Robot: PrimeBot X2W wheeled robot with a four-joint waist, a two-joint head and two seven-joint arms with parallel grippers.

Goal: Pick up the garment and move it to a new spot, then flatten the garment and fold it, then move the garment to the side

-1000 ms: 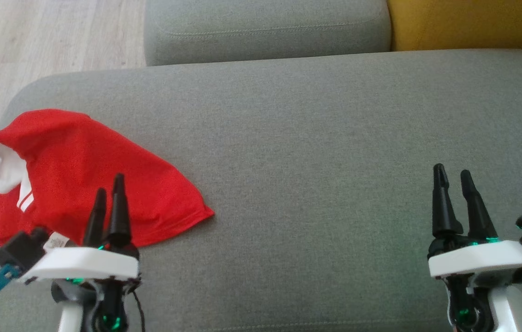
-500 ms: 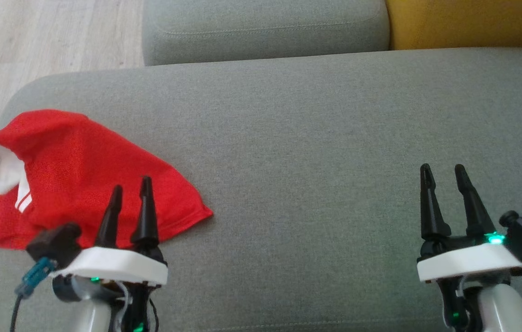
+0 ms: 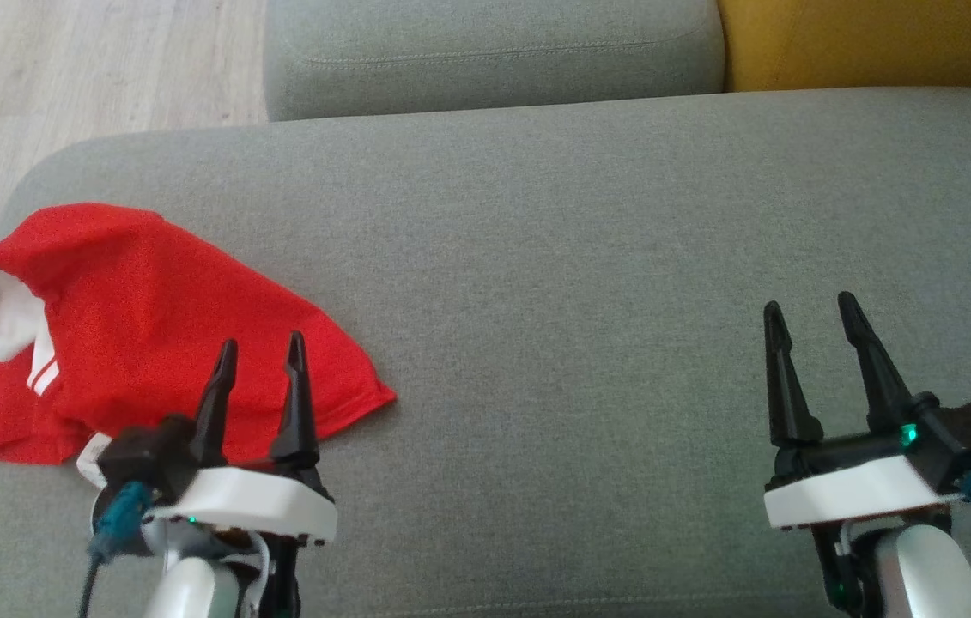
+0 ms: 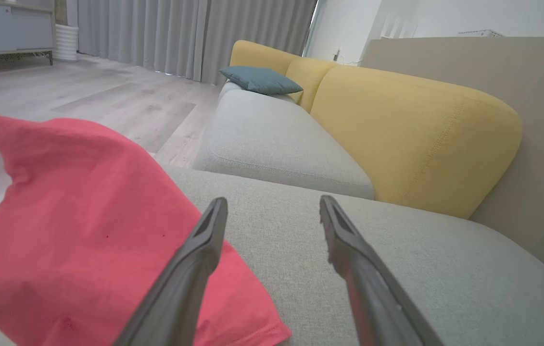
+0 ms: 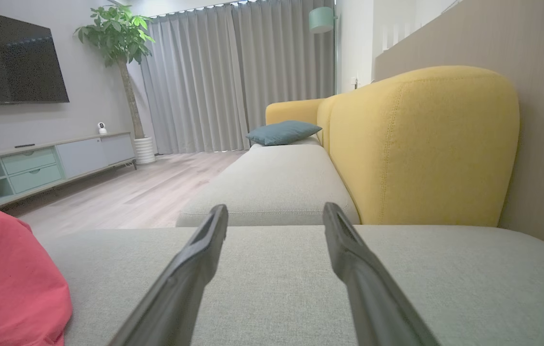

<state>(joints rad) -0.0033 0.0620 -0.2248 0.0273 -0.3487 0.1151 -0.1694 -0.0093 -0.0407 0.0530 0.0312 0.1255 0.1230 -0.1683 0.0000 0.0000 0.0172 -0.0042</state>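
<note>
Gaping empty like the right gripper (image 3: 808, 301), the left gripper (image 3: 262, 340) needed a deep pinch at five o'clock on the garment (image 3: 133, 318)

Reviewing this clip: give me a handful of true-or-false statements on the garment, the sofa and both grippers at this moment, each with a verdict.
1. The red garment lies on the left part of the grey sofa seat. True.
2. The left gripper is shut on the garment. False: its jaws stand open and hold nothing.
3. The right gripper is open, with nothing between its fingers. True.
4. The garment is folded into a neat rectangle. False: it lies crumpled, with white parts at its left edge.
5. A blue cushion lies farther along the sofa. True.
</note>
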